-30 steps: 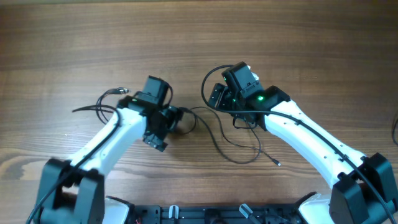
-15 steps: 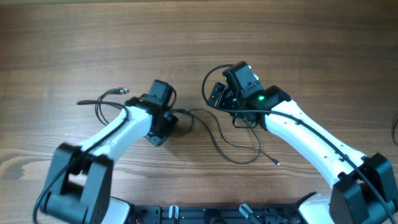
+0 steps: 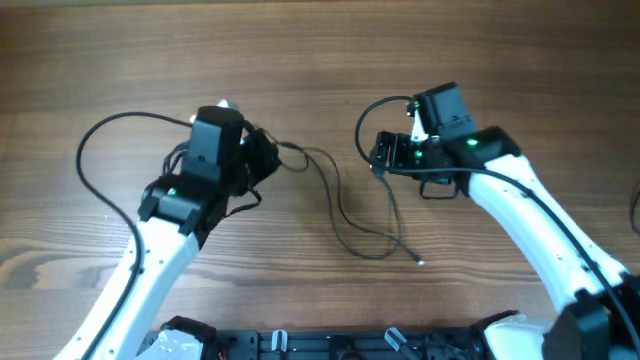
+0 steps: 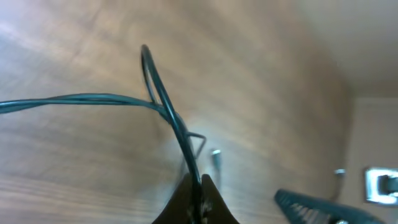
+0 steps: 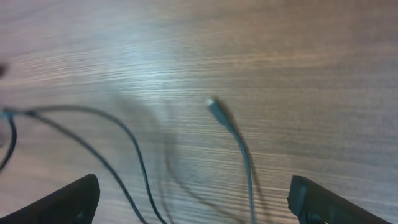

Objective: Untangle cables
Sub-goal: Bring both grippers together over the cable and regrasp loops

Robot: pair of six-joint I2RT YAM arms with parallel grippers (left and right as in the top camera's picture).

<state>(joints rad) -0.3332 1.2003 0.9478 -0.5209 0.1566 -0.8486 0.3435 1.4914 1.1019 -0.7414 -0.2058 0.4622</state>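
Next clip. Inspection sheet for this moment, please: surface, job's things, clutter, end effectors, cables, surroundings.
Surface: wooden table, bare wood grain.
Job's things: thin black cords lie between the two arms, with strands crossing; one plug tip lies free on the wood.
Clutter: nothing seen.
End effectors: left end effector is shut on a cord pinched at its tips; right end effector is open and holds nothing, above a cord end.
Cables: the thicker arm cable loops beside the right wrist.
Surroundings: black rig frame along the near edge; nothing else seen.
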